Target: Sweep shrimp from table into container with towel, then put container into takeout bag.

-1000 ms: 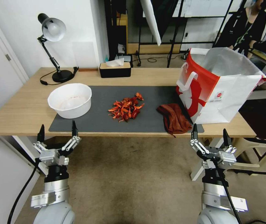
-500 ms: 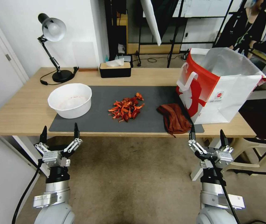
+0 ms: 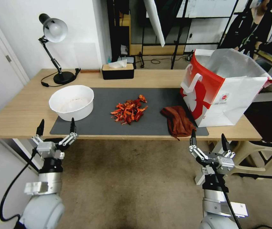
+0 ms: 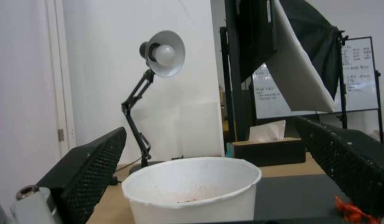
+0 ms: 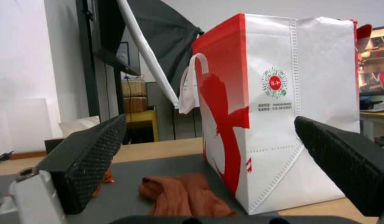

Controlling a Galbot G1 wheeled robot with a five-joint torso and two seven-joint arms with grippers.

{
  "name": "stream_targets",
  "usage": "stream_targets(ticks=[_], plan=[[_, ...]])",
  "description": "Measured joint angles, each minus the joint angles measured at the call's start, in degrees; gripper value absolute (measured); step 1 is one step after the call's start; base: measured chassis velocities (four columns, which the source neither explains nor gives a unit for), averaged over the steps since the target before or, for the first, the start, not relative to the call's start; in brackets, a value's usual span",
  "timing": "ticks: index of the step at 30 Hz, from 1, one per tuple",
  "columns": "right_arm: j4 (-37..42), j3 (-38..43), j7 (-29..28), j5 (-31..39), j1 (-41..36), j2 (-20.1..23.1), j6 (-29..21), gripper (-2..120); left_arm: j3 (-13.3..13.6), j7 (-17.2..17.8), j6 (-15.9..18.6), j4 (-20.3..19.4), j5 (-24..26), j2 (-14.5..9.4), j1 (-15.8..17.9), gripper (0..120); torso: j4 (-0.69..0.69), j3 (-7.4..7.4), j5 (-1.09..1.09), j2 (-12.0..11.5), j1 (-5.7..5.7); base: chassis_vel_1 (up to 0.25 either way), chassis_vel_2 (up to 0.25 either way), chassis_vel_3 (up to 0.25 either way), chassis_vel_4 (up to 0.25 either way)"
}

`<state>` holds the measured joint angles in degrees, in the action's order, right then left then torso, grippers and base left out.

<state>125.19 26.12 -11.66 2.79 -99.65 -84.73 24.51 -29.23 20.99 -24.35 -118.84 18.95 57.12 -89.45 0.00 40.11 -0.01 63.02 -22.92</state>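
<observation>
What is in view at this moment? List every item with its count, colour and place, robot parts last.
table: one, light wood, across the view.
mat: one, dark grey, on the table's middle.
container: one, white, on the mat's left end.
shrimp: one heap, red-orange, mid-mat.
towel: one, rust-brown, on the mat right of the shrimp, beside the bag.
takeout bag: one, red and white, upright at the table's right end.
tissue box: one, black, at the table's far edge.
desk lamp: one, black, far left corner.
left gripper: open, below the table's near edge, before the container.
right gripper: open, below the near edge, before the towel.
</observation>
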Motion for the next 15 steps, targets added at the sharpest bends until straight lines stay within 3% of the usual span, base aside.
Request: stream_targets(ticks=[2,6,7,10,15], plan=[[0.0,-0.1,0.0,-0.1,-0.1,-0.1,0.0,100,0.0,0.0,0.7,0.1,1.6,-1.3,0.7,100,0.0,0.0,-0.01,0.0,0.0,0.0,0.0,0.0,0.0],[0.0,-0.4,0.1,-0.6,-0.3,-0.3,0.2,100,0.1,0.0,3.6,1.4,7.3,-6.5,4.6,100,0.01,0.0,0.0,0.0,0.0,0.0,0.0,0.0,0.0],[0.0,-0.4,0.1,-0.6,-0.3,-0.3,0.2,100,0.1,0.0,3.6,1.4,7.3,-6.5,4.6,100,0.01,0.0,0.0,0.0,0.0,0.0,0.0,0.0,0.0],[-0.2,-0.6,0.2,-0.9,-0.2,-0.5,0.4,100,1.2,-0.2,5.0,3.8,11.2,-9.8,8.5,100,0.0,0.0,-0.01,0.0,0.0,0.0,0.0,0.0,0.0],[-0.3,-0.9,0.3,-1.0,-0.2,-0.8,0.4,100,2.8,-1.4,5.3,7.0,12.8,-12.6,12.1,100,0.0,0.0,0.0,0.0,0.0,0.0,0.0,0.0,0.0]])
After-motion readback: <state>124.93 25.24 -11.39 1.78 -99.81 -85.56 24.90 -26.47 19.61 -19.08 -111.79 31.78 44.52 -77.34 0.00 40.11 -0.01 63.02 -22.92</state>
